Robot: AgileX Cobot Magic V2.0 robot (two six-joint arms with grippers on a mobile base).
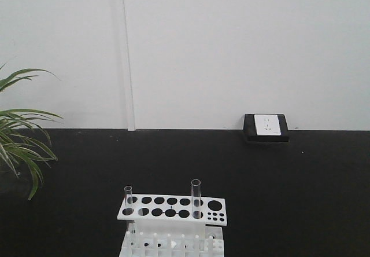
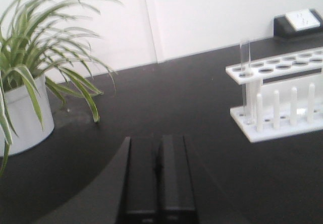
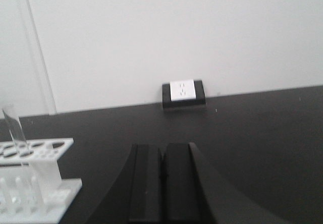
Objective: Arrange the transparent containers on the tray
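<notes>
surface: black matte table point(image 1: 300, 199), running back to a white wall.
front middle: white test tube rack point(image 1: 172, 208), upright on the table, with a holed top plate above a pegged base.
left edge: potted plant point(image 2: 22, 115) in a white pot, well apart from the rack, its long green striped leaves drooping over the table.
back right: black socket box point(image 1: 266, 127) with a white face, against the wall.
</notes>
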